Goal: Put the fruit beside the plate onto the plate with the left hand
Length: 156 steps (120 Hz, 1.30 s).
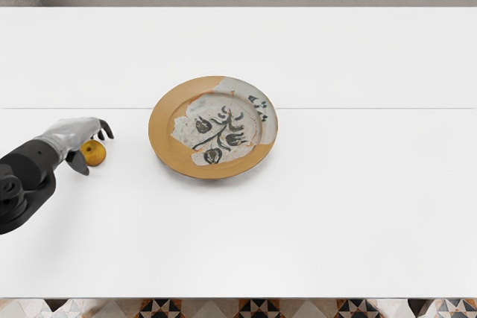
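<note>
Reaching: grey-metal left hand (80, 143) is right beside the small round yellow fruit (95, 153).
Plate: glossy ochre-rimmed plate (164, 121) is lying nearby, apart.

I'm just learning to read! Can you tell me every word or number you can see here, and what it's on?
No words, numbers or labels can be read anywhere.
The plate has only a painted plant and dark brush dabs near its rim, not letters.
The fruit, the left hand and the table carry no writing.
</note>
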### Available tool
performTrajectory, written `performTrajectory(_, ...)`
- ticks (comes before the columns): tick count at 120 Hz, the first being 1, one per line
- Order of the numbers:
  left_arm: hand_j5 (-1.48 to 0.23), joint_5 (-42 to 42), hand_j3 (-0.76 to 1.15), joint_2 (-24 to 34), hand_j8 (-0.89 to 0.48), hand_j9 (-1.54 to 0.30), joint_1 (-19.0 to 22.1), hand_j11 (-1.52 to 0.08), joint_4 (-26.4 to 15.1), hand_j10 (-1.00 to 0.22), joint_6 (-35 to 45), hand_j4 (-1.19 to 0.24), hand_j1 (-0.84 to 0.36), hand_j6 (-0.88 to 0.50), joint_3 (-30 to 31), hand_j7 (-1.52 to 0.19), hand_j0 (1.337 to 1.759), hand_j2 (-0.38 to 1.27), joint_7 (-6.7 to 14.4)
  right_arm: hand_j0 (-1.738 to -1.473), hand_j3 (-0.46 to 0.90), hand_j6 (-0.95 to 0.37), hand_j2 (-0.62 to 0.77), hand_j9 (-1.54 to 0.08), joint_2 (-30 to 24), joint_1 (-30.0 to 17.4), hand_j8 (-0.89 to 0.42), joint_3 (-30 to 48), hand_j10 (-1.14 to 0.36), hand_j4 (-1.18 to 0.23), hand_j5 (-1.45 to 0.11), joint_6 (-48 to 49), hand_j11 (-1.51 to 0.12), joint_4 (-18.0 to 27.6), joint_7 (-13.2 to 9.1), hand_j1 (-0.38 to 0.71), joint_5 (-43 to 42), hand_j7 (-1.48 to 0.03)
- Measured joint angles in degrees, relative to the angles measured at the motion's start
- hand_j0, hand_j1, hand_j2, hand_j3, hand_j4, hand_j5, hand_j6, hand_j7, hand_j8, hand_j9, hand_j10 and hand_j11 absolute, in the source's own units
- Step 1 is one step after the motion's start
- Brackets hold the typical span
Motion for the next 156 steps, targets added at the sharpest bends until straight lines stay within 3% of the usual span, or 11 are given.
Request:
performTrajectory(18, -0.65, 0.0, 0.0, 0.1, -0.48, -0.65, 0.1, -0.65, -0.1, -0.5, 0.0, -0.5, -0.24, -0.5, 0.0, -0.65, 1.658, 0.11, 0.0, -1.658, 0.0, 0.0, 0.0, 0.0, 0.0, 0.0, 0.0, 0.0, 0.0, 0.0, 0.0, 0.0, 0.0, 0.0, 0.0, -0.35, 0.0, 0.0)
performTrajectory(40, -0.81, 0.1, 0.0, 0.2, -0.43, -0.85, 0.1, -0.85, -0.1, -0.64, 0.0, -0.66, -0.32, -0.44, 0.4, -0.83, 1.654, 0.3, 0.0, -1.658, 0.0, 0.0, 0.0, 0.0, 0.0, 0.0, 0.0, 0.0, 0.0, 0.0, 0.0, 0.0, 0.0, 0.0, 0.0, -0.35, 0.0, 0.0)
performTrajectory(52, -0.9, 0.0, 0.0, 0.2, -0.4, -0.95, 0.0, -0.95, -0.1, -0.71, 0.0, -0.74, -0.33, -0.41, 0.5, -0.94, 1.653, 0.39, 0.0, -1.658, 0.0, 0.0, 0.0, 0.0, 0.0, 0.0, 0.0, 0.0, 0.0, 0.0, 0.0, 0.0, 0.0, 0.0, 0.0, -0.35, 0.0, 0.0)
performTrajectory(75, -1.01, -0.4, 0.0, 0.3, -0.36, -1.06, -0.3, -1.06, -0.1, -0.74, -0.3, -0.8, -0.34, -0.37, 0.5, -1.05, 1.652, 0.47, 0.0, -1.658, 0.0, 0.0, 0.0, 0.0, 0.0, 0.0, 0.0, 0.0, 0.0, 0.0, 0.0, 0.0, 0.0, 0.0, 0.0, -0.35, 0.0, 0.0)
performTrajectory(81, -1.04, -0.6, 0.0, 0.4, -0.39, -1.07, -0.6, -1.07, -0.1, -0.76, -0.5, -0.81, -0.33, -0.38, 0.3, -1.06, 1.652, 0.53, 0.0, -1.658, 0.0, 0.0, 0.0, 0.0, 0.0, 0.0, 0.0, 0.0, 0.0, 0.0, 0.0, 0.0, 0.0, 0.0, 0.0, -0.35, 0.0, 0.0)
performTrajectory(82, -1.04, -0.6, 0.0, 0.4, -0.4, -1.07, -0.8, -1.07, -0.1, -0.76, -0.6, -0.81, -0.35, -0.39, 0.3, -1.06, 1.653, 0.65, 0.0, -1.658, 0.0, 0.0, 0.0, 0.0, 0.0, 0.0, 0.0, 0.0, 0.0, 0.0, 0.0, 0.0, 0.0, 0.0, 0.0, -0.35, 0.0, 0.0)
performTrajectory(85, -1.05, -0.7, 0.0, 0.4, -0.41, -1.07, -1.4, -1.07, -0.1, -0.77, -0.8, -0.81, -0.36, -0.41, 0.2, -1.07, 1.653, 0.67, 0.0, -1.658, 0.0, 0.0, 0.0, 0.0, 0.0, 0.0, 0.0, 0.0, 0.0, 0.0, 0.0, 0.0, 0.0, 0.0, 0.0, -0.35, 0.0, 0.0)
performTrajectory(86, -1.05, -0.7, 0.0, 0.4, -0.41, -1.07, -1.7, -1.07, -0.1, -0.77, -0.9, -0.81, -0.37, -0.4, 0.2, -1.07, 1.653, 0.78, 0.0, -1.658, 0.0, 0.0, 0.0, 0.0, 0.0, 0.0, 0.0, 0.0, 0.0, 0.0, 0.0, 0.0, 0.0, 0.0, 0.0, -0.35, 0.0, 0.0)
performTrajectory(131, -1.1, -2.9, 0.0, 0.3, -0.47, -1.09, -7.9, -1.09, -1.5, -0.81, -4.1, -0.81, -0.31, -0.48, -1.6, -1.08, 1.655, 0.7, 0.0, -1.658, 0.0, 0.0, 0.0, 0.0, 0.0, 0.0, 0.0, 0.0, 0.0, 0.0, 0.0, 0.0, 0.0, 0.0, 0.0, -0.35, 0.0, 0.0)
performTrajectory(156, -1.1, -5.2, 0.0, 0.2, -0.47, -1.09, -9.9, -1.09, -2.0, -0.81, -7.8, -0.81, -0.32, -0.48, -4.8, -1.08, 1.655, 0.73, 0.0, -1.658, 0.0, 0.0, 0.0, 0.0, 0.0, 0.0, 0.0, 0.0, 0.0, 0.0, 0.0, 0.0, 0.0, 0.0, 0.0, -0.35, 0.0, 0.0)
